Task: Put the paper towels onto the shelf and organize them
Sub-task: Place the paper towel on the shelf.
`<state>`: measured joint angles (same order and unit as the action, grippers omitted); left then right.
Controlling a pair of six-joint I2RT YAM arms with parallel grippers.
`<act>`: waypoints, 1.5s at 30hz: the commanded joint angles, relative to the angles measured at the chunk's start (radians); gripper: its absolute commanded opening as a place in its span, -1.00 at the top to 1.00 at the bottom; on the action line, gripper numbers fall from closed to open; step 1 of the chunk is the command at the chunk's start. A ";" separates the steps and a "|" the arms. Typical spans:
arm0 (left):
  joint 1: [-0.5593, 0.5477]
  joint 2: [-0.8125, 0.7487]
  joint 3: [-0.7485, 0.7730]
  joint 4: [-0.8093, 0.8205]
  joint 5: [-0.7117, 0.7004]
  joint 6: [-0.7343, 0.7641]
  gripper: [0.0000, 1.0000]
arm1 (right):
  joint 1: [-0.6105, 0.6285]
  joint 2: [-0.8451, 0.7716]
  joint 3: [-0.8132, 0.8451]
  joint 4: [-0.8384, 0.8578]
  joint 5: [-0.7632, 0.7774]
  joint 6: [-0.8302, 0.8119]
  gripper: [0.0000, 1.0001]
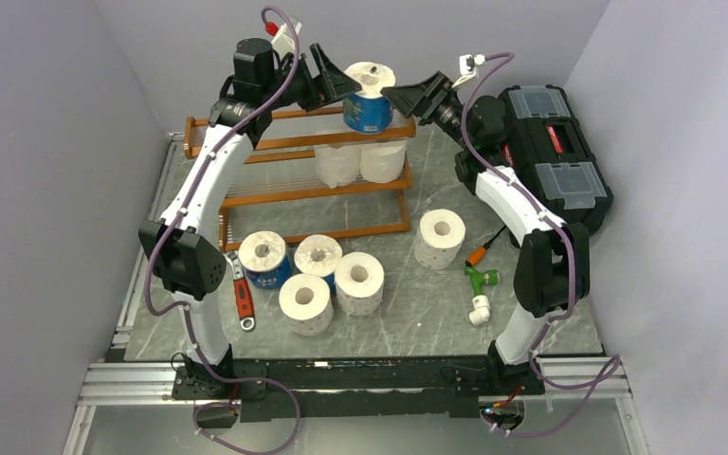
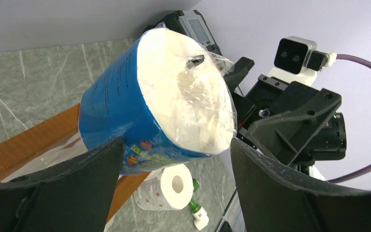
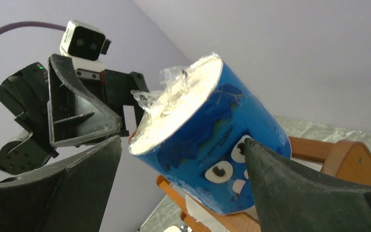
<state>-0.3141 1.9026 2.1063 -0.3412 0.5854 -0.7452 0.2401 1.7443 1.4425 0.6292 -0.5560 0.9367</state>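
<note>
A blue-wrapped paper towel roll (image 1: 370,100) with a cartoon face (image 3: 212,145) stands on the top tier of the wooden shelf (image 1: 275,171). My left gripper (image 1: 339,83) is open on the roll's left side, and my right gripper (image 1: 406,97) is open on its right. In the left wrist view the roll (image 2: 159,96) fills the space ahead of the open left gripper (image 2: 176,145). The right gripper (image 3: 181,141) likewise frames it. Two white rolls (image 1: 360,161) sit on the middle tier. On the table lie two blue-wrapped rolls (image 1: 289,261) and three white rolls (image 1: 358,282), (image 1: 305,303), (image 1: 440,237).
A black toolbox (image 1: 550,142) stands at the back right, close behind the right arm. A red-handled wrench (image 1: 243,299) lies at the front left. A green and white pipe fitting (image 1: 481,289) and an orange piece (image 1: 479,254) lie at the right. Walls enclose three sides.
</note>
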 commanded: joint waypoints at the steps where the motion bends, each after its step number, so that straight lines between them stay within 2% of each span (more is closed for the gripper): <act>1: -0.005 0.022 0.060 0.024 0.050 -0.002 -0.71 | 0.025 -0.067 -0.043 0.015 0.002 -0.033 -0.99; 22: -0.002 0.179 0.174 0.115 0.171 -0.081 -0.71 | 0.119 -0.203 -0.184 -0.040 0.075 -0.099 -0.99; 28: 0.059 0.083 0.050 0.218 0.170 -0.143 -0.75 | 0.091 -0.284 -0.180 -0.114 0.114 -0.168 -0.99; 34: 0.101 -0.041 -0.068 0.201 0.130 -0.105 -0.77 | 0.021 -0.295 -0.169 -0.106 0.096 -0.151 -0.99; 39: 0.100 -0.182 -0.256 0.233 0.081 -0.073 -0.76 | -0.016 -0.232 -0.100 -0.089 0.068 -0.130 -0.99; 45: 0.092 -0.215 -0.300 0.235 0.081 -0.058 -0.76 | -0.019 -0.134 -0.030 -0.032 0.019 -0.065 -0.99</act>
<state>-0.2115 1.7199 1.8240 -0.1596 0.6708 -0.8242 0.2195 1.5631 1.3460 0.5137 -0.4896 0.8238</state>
